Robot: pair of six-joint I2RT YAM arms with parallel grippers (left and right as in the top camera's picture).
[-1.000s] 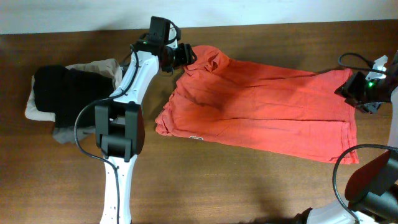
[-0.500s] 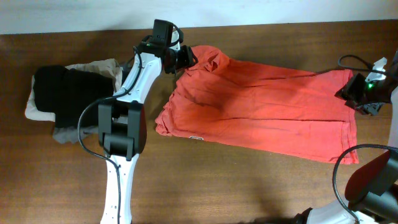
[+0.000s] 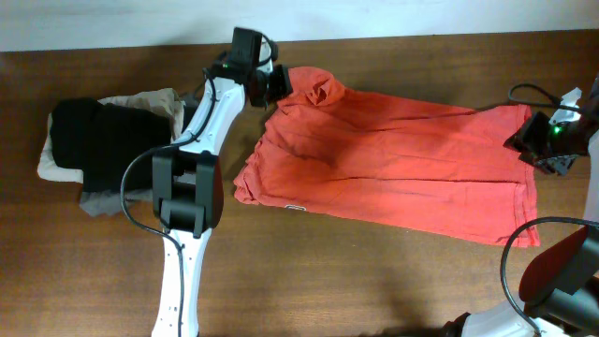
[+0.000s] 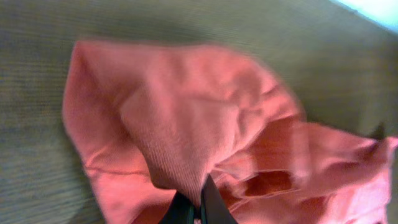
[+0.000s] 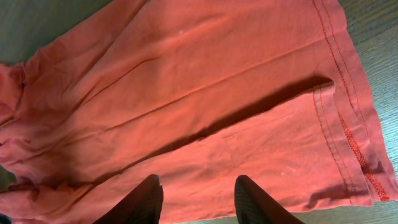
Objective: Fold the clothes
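Observation:
The clothes, a red-orange T-shirt (image 3: 393, 164), lie spread across the middle of the brown table, crumpled along the left side. My left gripper (image 3: 279, 82) is at the shirt's far left corner. In the left wrist view its black jaws (image 4: 199, 204) are shut on a raised fold of the red fabric (image 4: 186, 112). My right gripper (image 3: 535, 140) hovers over the shirt's right edge. Its two dark fingers (image 5: 198, 199) stand apart above the cloth (image 5: 205, 93) near the stitched hem (image 5: 339, 106), with nothing between them.
A pile of folded black, beige and grey garments (image 3: 94, 140) lies at the table's left end. Bare wood (image 3: 374, 281) runs along the front. A black cable (image 3: 524, 89) loops near the right arm, and the table's back edge meets a white wall.
The left jaws have closed on the fold of shirt fabric at the far left corner. The right gripper has hardly moved.

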